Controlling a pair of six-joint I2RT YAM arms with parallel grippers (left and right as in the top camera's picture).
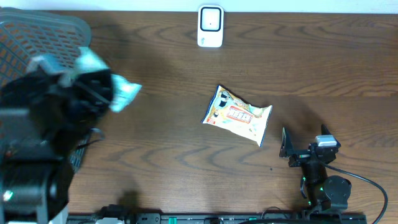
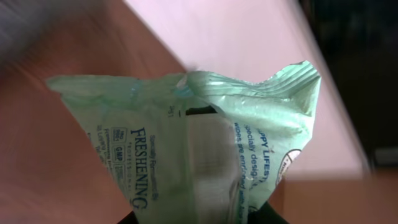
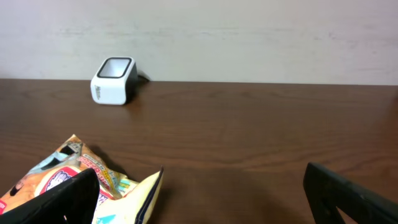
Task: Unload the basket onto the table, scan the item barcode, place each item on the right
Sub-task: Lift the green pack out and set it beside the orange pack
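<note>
**Over the table's left side, one claw is gripping a green wipes packet**

Two robot arms are working at one dark wooden table (image 1: 186, 165). One white scanner (image 1: 210, 26) is standing at the far edge. One grey mesh basket (image 1: 37, 28) is sitting at the far left corner. Two packaged goods are showing: one wipes packet and one snack bag.

The left gripper (image 1: 102, 87) is clamping the wipes packet (image 2: 186, 124) by its lower end. It is holding the packet up over the table's left side, just beside the basket and well apart from the scanner. The packet is looking pale mint green and crinkled, with a crimped seal along its top edge. Blue print is running down it, including the word "FRESHENING", and a whitish strip is running down its middle.

The snack bag (image 1: 239, 115) is lying flat near the middle of the table, cream with a red label. The right gripper (image 3: 205, 199) is held still above the table at the front right, near the bag, its jaws spread wide apart and gripping nothing.
</note>
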